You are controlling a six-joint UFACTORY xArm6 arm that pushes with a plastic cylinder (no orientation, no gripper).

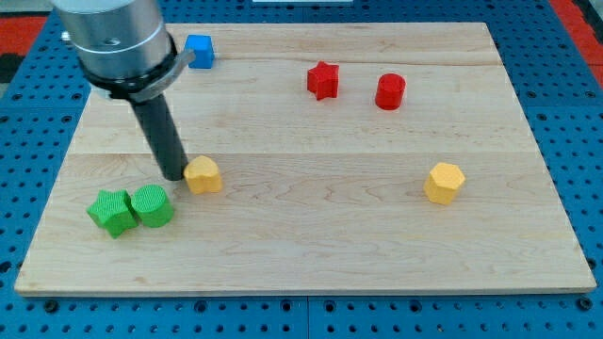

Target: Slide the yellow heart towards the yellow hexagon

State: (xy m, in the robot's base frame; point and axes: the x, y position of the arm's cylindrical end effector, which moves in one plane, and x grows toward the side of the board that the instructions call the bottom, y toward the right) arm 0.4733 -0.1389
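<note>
Our rod carries nothing; my tip [175, 176] stands just at the view's left side of the yellow heart [203, 175], seemingly touching it. The yellow hexagon [444, 183] sits well apart toward the view's right. We judge the heart light, rigid and free-sliding on the wooden board [311, 254], prone to rotate, so we push through its middle.

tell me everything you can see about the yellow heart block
The yellow heart is a small, chunky block of plain matte yellow, lying flat on the wooden board in its left half. My tip sits right against its left side. The two green blocks lie just below and to its left, apart from it. The yellow hexagon is far off to the view's right.
</note>
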